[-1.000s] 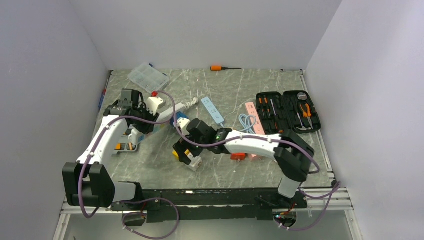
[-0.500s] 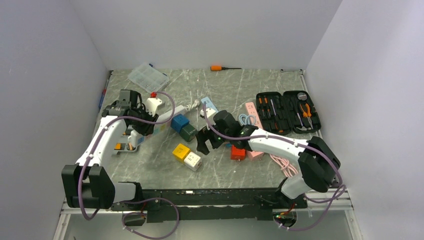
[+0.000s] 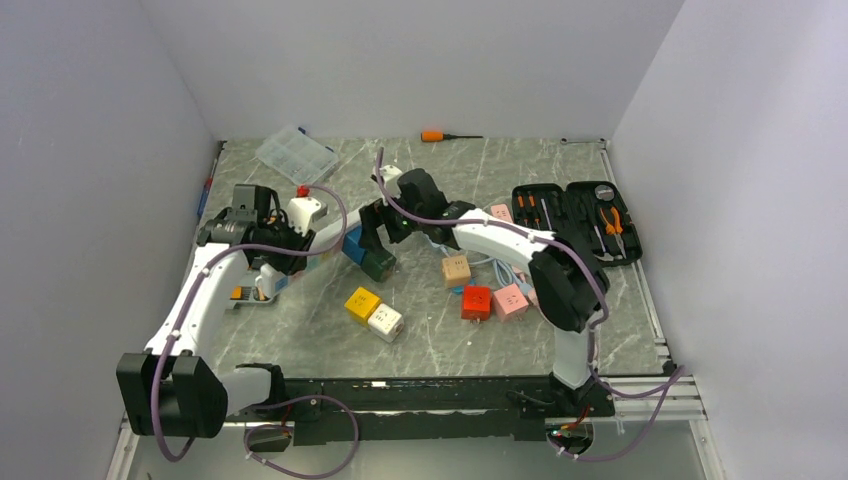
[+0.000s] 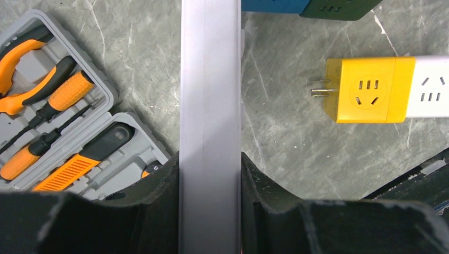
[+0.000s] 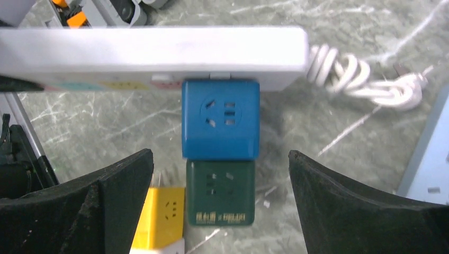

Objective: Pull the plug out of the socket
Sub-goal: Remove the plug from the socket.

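Moved: right gripper swung from yellow cube to above blue cube plug
Right claw: wide open, straddling plug, no contact
Left gripper: clamped on long white plastic power strip
Plug: seated in strip, dark green cube stacked on it
Remaining: grip, pull

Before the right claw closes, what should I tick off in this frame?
1. Left claw shut on white power strip: ok.
2. Right claw open: ok.
3. Blue cube plug centred in the open claw: ok.
4. Right claw low enough to grip the plug: cannot tell.
5. Green cube apart from the blue one: not ok, they touch; whether they are joined, cannot tell.
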Tool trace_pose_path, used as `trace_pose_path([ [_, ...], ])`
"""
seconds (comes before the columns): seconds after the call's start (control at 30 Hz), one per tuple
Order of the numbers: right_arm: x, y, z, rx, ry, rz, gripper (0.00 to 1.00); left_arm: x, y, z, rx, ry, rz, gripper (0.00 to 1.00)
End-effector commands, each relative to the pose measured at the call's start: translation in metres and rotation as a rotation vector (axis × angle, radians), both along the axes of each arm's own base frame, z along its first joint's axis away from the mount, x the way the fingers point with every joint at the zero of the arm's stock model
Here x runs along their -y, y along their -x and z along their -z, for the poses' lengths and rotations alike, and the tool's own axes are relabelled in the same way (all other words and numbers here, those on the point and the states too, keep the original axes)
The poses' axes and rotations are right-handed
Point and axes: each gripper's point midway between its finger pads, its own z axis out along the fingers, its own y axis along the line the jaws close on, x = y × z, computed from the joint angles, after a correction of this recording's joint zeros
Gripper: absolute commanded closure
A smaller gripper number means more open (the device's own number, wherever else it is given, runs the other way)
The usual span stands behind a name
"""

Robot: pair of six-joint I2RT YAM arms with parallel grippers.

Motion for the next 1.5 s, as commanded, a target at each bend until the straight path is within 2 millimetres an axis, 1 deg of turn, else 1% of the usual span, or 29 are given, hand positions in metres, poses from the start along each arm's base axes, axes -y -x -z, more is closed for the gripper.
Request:
trace_pose_path([
  [0.0, -0.025, -0.015, -0.011, 0.021, -0.039, -0.073, 0.0, 0.017, -0.021, -0.031, 0.17, 0.09, 0.013, 1.0],
  [0.2, -0.04, -0.018, -0.004, 0.005, -0.061, -0.122, 0.0, 0.02, -0.022, -0.031, 0.178, 0.089, 0.012, 1.0],
  [0.47, -0.046, -0.013, 0.03, -0.062, -0.031, -0.154, 0.0, 0.021, -0.024, -0.032, 0.178, 0.094, 0.012, 1.0],
  [0.67, -0.059, -0.011, 0.05, -0.072, 0.016, -0.17, 0.01, 0.024, -0.025, -0.034, 0.179, 0.107, 0.014, 1.0],
  [0.73, -0.064, -0.01, 0.055, -0.065, 0.038, -0.174, 0.08, 0.024, -0.025, -0.035, 0.182, 0.107, 0.015, 1.0],
  [0.8, -0.066, -0.008, 0.061, -0.074, 0.053, -0.175, 0.19, 0.024, -0.025, -0.035, 0.183, 0.108, 0.015, 1.0],
  [0.9, -0.067, -0.007, 0.057, -0.066, 0.039, -0.168, 0.44, 0.022, -0.026, -0.034, 0.186, 0.1, 0.007, 1.0],
  [0.97, -0.064, -0.005, 0.053, -0.053, 0.03, -0.158, 0.58, 0.019, -0.028, -0.032, 0.19, 0.085, -0.006, 1.0],
  [1.03, -0.061, -0.005, 0.044, -0.033, 0.027, -0.151, 0.74, 0.014, -0.032, -0.028, 0.194, 0.059, -0.032, 1.0],
  [1.1, -0.055, -0.007, 0.038, -0.018, 0.037, -0.13, 0.99, 0.006, -0.037, -0.025, 0.199, 0.022, -0.07, 1.0],
  [1.2, -0.048, -0.006, 0.032, 0.003, 0.05, -0.115, 1.0, -0.011, -0.045, -0.015, 0.204, -0.052, -0.138, 1.0],
  [1.27, -0.043, -0.004, 0.032, 0.006, 0.059, -0.11, 1.0, -0.02, -0.047, -0.008, 0.206, -0.092, -0.17, 1.0],
  [1.37, -0.034, 0.0, 0.033, 0.004, 0.075, -0.093, 1.0, -0.034, -0.052, 0.0, 0.217, -0.154, -0.227, 1.0],
  [1.47, -0.028, 0.005, 0.038, -0.01, 0.077, -0.076, 1.0, -0.046, -0.058, 0.002, 0.237, -0.202, -0.277, 1.0],
])
